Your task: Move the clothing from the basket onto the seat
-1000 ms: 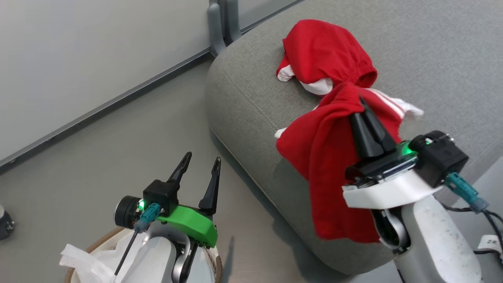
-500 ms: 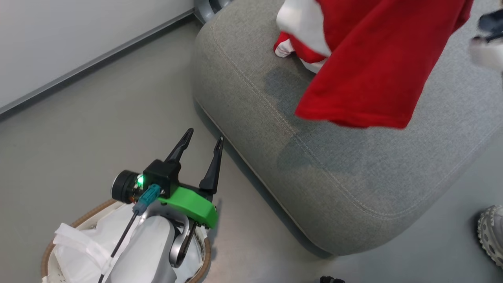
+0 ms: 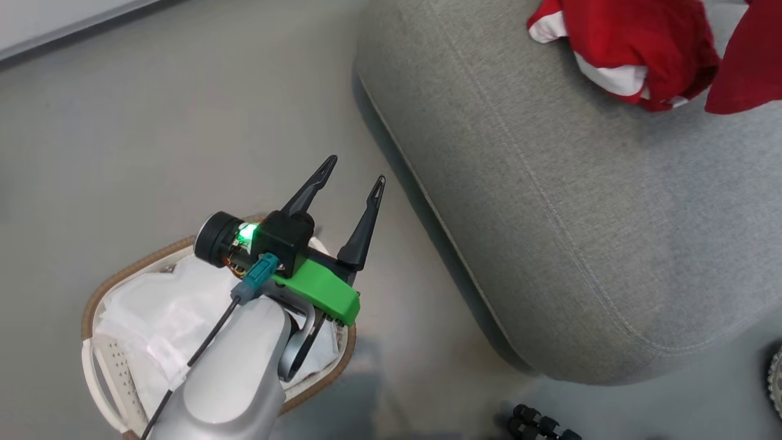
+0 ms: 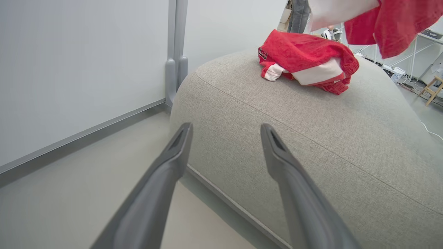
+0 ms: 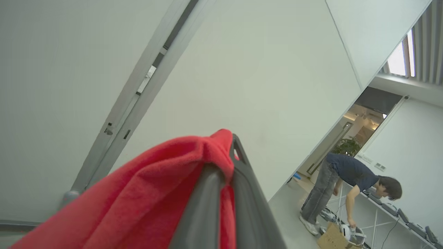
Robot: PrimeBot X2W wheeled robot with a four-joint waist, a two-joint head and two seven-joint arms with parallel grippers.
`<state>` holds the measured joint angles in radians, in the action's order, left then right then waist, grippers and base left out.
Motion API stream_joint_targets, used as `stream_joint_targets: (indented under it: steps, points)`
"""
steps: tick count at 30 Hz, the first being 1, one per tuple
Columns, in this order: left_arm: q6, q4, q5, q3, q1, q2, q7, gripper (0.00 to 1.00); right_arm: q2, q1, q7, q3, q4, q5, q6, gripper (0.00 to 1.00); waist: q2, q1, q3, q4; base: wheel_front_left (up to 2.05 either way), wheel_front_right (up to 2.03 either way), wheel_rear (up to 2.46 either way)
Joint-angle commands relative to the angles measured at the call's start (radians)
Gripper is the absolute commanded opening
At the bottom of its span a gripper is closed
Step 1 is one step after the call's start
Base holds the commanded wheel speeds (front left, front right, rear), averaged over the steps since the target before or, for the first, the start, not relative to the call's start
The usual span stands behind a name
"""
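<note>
One piece of red clothing [image 3: 635, 36] with white trim lies bunched on the grey seat [image 3: 550, 183], seen also as the garment [image 4: 304, 57] on the seat [image 4: 311, 131]. A second red piece [image 3: 748, 61] hangs above the seat at the right edge. My right gripper [image 5: 230, 148] is shut on this red cloth [image 5: 138, 200], raised high and pointing at the wall. My left gripper [image 3: 355, 171] stands open and empty over the basket [image 3: 134, 266], which shows its white liner [image 3: 153, 305]. In the left wrist view the left gripper [image 4: 225, 129] points at the seat's front edge.
Grey floor lies between the basket and the seat. A white wall with a grey baseboard and a post [image 4: 176, 52] stands behind. A person [image 5: 346, 186] bends over a table far off. Small black wheels [image 3: 537, 421] sit on the floor near the seat.
My right gripper has lifted the red garment off the seat's front edge, up and to the right. The head camera has shifted. The left gripper stays open over the basket.
</note>
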<state>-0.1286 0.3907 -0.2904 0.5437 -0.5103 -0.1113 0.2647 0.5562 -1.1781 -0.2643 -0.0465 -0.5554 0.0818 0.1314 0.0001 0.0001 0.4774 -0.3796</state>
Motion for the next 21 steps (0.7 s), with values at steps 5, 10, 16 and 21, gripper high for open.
stream_joint_targets:
  steps: [5,10,16,21]
  points:
    - [-0.003,0.002,-0.007,0.025,-0.041,-0.014,-0.001,1.00,-0.066,0.096,0.000,0.025,-0.141,0.023,-0.001,0.00,-0.0001,-0.0001,0.135,0.101,0.00,0.00,0.00]
    - [-0.003,0.010,-0.012,0.037,-0.045,-0.018,-0.001,1.00,-0.136,0.229,0.000,0.092,-0.199,0.038,-0.001,0.00,-0.0001,-0.0001,0.139,0.099,0.00,0.00,0.00]
    - [-0.003,0.026,-0.023,0.035,-0.016,-0.016,-0.001,1.00,-0.205,0.406,0.000,0.180,-0.174,0.047,-0.001,0.09,-0.0001,-0.0001,0.096,0.070,0.00,0.00,0.00]
    - [-0.003,0.046,-0.039,0.021,0.015,-0.004,-0.001,1.00,-0.246,0.537,0.000,0.235,-0.105,0.046,-0.001,1.00,-0.0001,-0.0001,0.028,0.045,0.00,0.00,0.00]
